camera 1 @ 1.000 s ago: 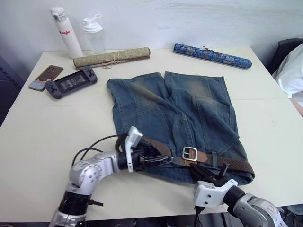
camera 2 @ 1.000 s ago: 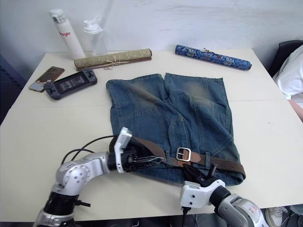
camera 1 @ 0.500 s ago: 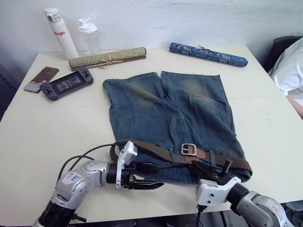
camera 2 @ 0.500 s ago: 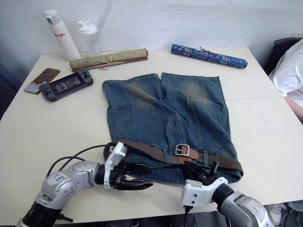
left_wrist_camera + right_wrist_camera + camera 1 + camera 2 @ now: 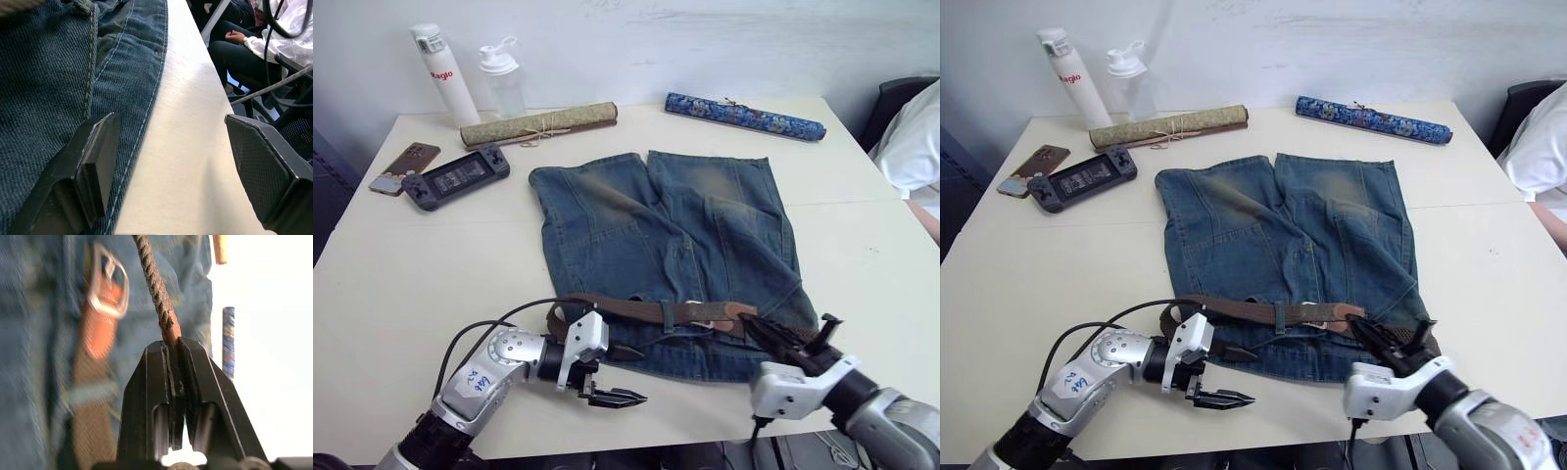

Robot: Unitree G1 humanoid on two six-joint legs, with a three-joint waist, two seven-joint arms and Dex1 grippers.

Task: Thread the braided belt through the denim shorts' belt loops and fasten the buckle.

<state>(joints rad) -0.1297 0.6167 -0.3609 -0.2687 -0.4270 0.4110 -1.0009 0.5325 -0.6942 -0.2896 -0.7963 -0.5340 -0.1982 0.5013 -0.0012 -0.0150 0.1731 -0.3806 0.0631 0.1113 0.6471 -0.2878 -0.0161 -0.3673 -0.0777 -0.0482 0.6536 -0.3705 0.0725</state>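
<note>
Since a second ago, the left end effector (image 5: 610,375) has pulled back off the waistband toward the near edge of the surface (image 5: 401,264), and the right end effector (image 5: 793,338) has lifted the belt's tip up off the waist.

Denim shorts (image 5: 666,245) lie flat in the middle of the pale surface, waistband toward the robot and legs pointing away. The belt runs along the waistband, passing under at least one belt loop (image 5: 1280,315). The buckle (image 5: 109,281) sits just beyond the right end effector, on the belt's brown leather end; its prong is not clearly seen.

The left end effector's fingers are spread wide, holding nothing, one finger (image 5: 93,164) resting at the waist edge of the denim. The right end effector is clamped on the belt's leather tip (image 5: 171,333), with the woven strap rising taut from it.

Likely risks: the tip is held only at its very end, so a hard pull could slip it free. With the left end effector off the cloth, nothing pins the shorts, and pulling could drag or bunch the waistband and hide the buckle.

Readable writing: red lettering on the white bottle (image 5: 442,70) looks like "Raglo", uncertain. Blue marks on the left arm are illegible.
</note>
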